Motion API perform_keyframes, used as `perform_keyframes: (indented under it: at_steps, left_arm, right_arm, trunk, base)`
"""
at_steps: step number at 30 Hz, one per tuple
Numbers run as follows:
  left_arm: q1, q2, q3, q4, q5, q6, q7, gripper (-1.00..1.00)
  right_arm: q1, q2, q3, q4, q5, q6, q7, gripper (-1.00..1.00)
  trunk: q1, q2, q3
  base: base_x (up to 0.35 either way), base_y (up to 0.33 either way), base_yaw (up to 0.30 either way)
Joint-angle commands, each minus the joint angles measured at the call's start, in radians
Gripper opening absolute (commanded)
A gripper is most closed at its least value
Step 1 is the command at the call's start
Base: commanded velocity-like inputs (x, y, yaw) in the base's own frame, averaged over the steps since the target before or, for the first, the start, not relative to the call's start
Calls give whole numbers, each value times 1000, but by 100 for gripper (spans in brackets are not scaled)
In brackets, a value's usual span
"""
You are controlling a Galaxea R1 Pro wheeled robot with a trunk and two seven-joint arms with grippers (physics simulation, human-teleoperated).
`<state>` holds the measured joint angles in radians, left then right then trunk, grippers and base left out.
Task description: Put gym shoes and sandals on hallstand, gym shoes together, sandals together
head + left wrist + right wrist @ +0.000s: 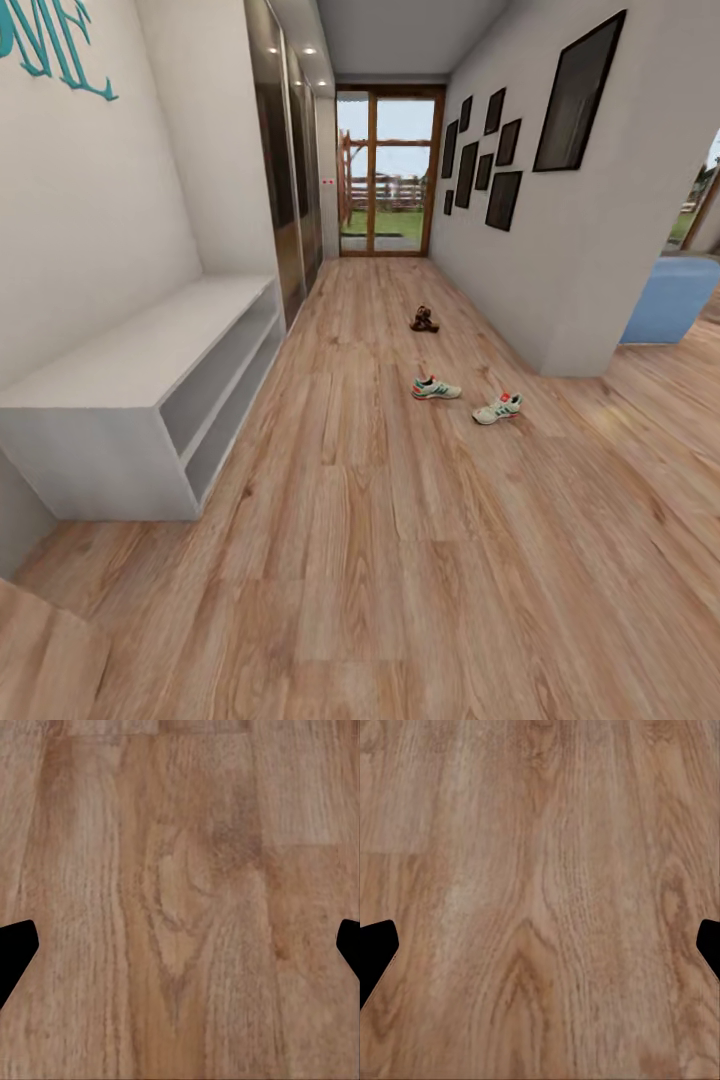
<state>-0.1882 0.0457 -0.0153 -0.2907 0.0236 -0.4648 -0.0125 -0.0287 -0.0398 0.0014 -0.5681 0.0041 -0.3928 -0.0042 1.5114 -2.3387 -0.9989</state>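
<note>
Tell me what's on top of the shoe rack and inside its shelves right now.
The shoe rack's bench top is bare. The parts of its two open shelves that show look empty; their far inner corners are hidden. The gym shoes and sandals lie on the floor.

The corridor floor (pixel 380 560) looks like smooth light brown wood with wavy grain, and the hallstand (pixel 130 360) looks matt, pale and plain.

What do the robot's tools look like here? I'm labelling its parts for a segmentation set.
Little shows: in each wrist view, two flat black fingertips with angled, pointed ends enter from opposite edges over the corridor floor, left tool and right tool. No cables, markings or arm links can be made out.
</note>
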Motion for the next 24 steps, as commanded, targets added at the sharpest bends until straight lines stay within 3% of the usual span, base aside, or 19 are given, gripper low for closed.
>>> perform_keyframes:
  at_steps: [1,24]
  left_arm:
    - [-1,0,-2,1,3,-3,-1,100]
    - [-1,0,-2,1,3,-3,-1,100]
  right_arm:
    - [0,0,0,1,0,-3,0,100]
    - [0,0,0,1,0,-3,0,100]
  trunk:
    - [0,0,-1]
    - [0,0,-1]
  base:
    - [339,0,0]
    - [340,0,0]
